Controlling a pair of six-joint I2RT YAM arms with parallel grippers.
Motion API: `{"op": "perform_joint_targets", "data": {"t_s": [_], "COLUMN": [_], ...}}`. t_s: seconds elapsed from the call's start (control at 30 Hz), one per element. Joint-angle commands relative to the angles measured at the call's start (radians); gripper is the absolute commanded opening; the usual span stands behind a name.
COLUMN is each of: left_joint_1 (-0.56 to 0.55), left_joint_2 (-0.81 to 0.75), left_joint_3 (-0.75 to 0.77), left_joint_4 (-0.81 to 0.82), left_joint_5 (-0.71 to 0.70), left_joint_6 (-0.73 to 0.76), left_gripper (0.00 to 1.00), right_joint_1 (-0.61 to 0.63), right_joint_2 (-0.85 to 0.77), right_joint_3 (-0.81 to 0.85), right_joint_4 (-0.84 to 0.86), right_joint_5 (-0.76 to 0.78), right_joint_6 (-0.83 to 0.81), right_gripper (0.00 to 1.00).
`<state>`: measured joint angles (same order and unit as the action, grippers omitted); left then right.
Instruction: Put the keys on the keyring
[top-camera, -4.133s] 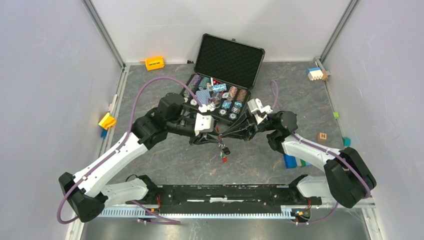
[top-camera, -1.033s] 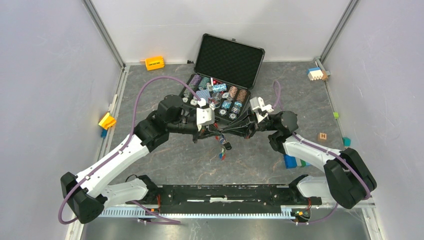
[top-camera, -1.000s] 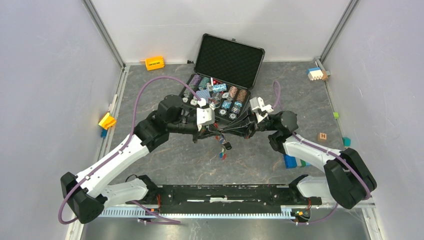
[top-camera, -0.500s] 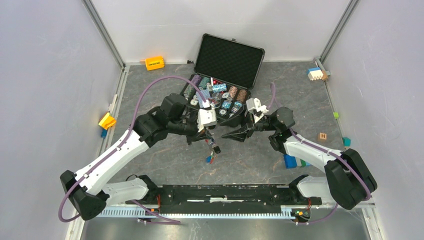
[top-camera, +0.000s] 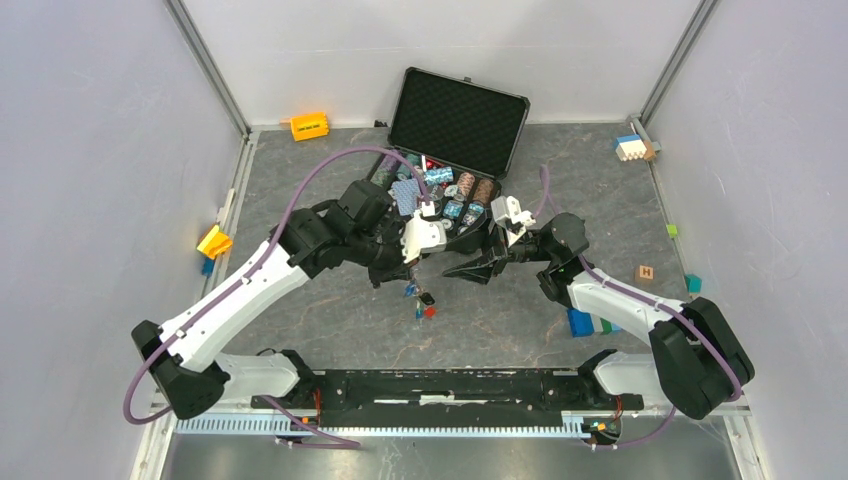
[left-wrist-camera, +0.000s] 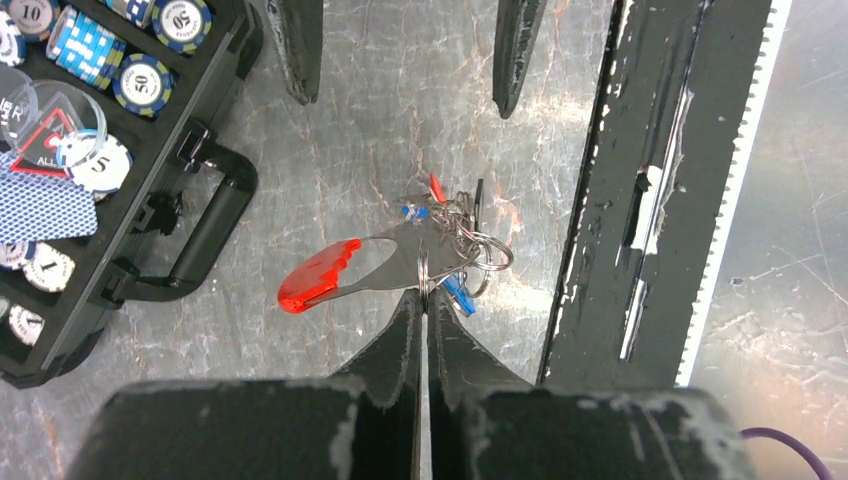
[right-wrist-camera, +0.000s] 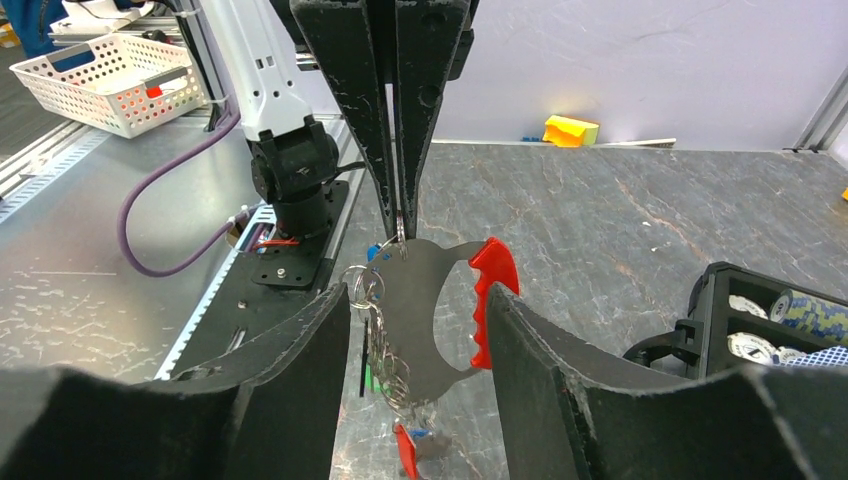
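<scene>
Left end effector (left-wrist-camera: 422, 296) pinches the keyring (left-wrist-camera: 372, 264), keys (left-wrist-camera: 458, 294) dangling below.

One keyring (left-wrist-camera: 372, 268), one open case (top-camera: 457, 118), and perhaps four keys (left-wrist-camera: 457, 293), too bunched to count.

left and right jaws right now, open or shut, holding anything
Left gripper: shut on the keyring, keys hanging from it.
Right gripper: open, holding nothing.

Bright even overhead light, soft shadows, pale glare on table (left-wrist-camera: 400, 60), sharp focus
</scene>
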<state>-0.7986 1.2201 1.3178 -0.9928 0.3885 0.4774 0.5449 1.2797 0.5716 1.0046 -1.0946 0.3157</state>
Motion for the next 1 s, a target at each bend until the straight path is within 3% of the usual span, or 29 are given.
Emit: {"op": "perform_joint_targets", "data": {"t_s": [0.0,0.63,0.97], "left_joint_1": [-0.017,-0.059,-0.06], "left_joint_2": [0.032,0.159,0.187], "left_joint_3": [0.098,0.209,0.241], "left_joint_4": [-0.068,-0.232,-0.287], "left_joint_5": [-0.05,-0.081,-0.106], "left_joint_6": [0.003,-0.159,-0.157], "left_gripper": [0.02,0.02,0.02], "right_joint_1": [-0.004,-0.003,-0.003], "right_joint_2": [-0.009,-0.001,0.007], "right_joint_3": [0.027,0.053,0.062], "right_joint_4": [0.003,-0.159,-0.193], "right_joint_5": [0.012,0.036,0.042], "right_joint_6": [-0.022,-0.155,-0.183], "right_gripper": [0.58,0.59,0.59]}}
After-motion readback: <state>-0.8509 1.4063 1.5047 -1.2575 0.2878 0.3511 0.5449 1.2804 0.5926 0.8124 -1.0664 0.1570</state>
